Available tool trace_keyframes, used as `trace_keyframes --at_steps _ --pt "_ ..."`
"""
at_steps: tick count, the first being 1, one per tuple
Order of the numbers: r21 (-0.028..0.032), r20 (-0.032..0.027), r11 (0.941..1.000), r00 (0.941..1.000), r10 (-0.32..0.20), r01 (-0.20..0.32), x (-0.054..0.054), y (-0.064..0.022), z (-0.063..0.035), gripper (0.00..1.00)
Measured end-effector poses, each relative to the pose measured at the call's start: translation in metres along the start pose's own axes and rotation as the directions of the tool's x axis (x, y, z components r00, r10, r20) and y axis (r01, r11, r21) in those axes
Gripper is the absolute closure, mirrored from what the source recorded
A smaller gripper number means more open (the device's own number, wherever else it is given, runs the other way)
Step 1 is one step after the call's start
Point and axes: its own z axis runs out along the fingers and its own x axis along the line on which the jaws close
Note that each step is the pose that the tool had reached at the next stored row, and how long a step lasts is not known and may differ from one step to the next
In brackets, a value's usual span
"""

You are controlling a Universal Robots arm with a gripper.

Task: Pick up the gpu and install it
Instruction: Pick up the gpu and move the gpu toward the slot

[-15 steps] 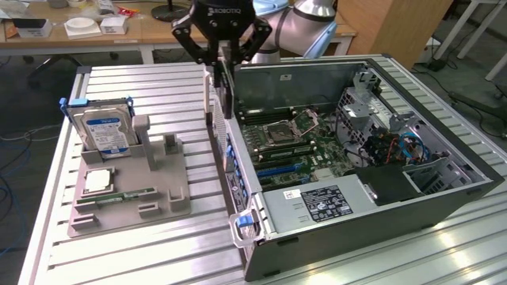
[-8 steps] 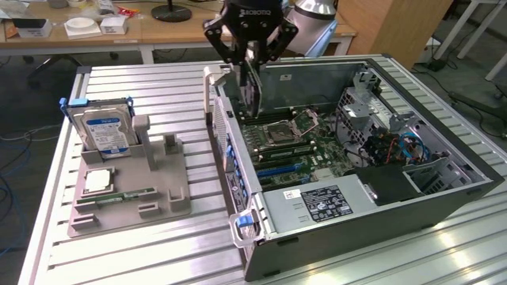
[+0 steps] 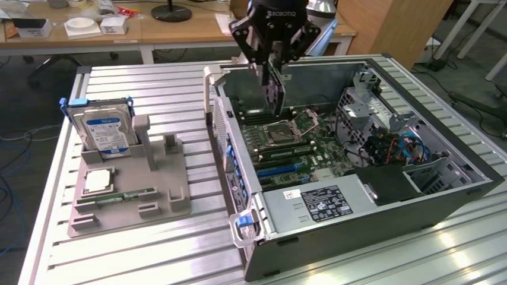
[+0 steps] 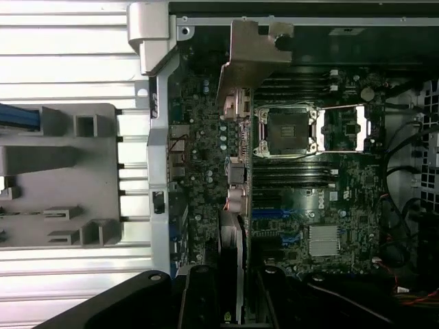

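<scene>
The gpu (image 3: 272,92), a thin dark card, hangs on edge with my gripper (image 3: 271,58) shut on its upper end. It is above the open computer case (image 3: 455,148), over the motherboard (image 3: 293,139) near the case's rear wall. The wrist view looks down the gpu (image 4: 234,240) edge-on between my fingers (image 4: 199,295); its silvery bracket (image 4: 254,55) sits at the far end. Beneath lie the empty CPU socket (image 4: 288,130) and the blue expansion slots (image 4: 274,214). The card is above the board, not seated in a slot.
A grey parts holder (image 3: 158,172) on the slatted table carries a blue-labelled hard drive (image 3: 107,127), a processor chip (image 3: 99,180) and a green memory stick (image 3: 119,196). Inside the case are the power supply (image 3: 317,202) and a cable bundle (image 3: 396,148).
</scene>
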Motion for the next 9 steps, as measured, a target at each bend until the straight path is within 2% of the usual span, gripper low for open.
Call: trace_keyframes --at_steps 9 --pt "-0.0001 0.0000 1.0000 1.0000 0.000 0.000 -0.030 0.0012 0.0030 0.73"
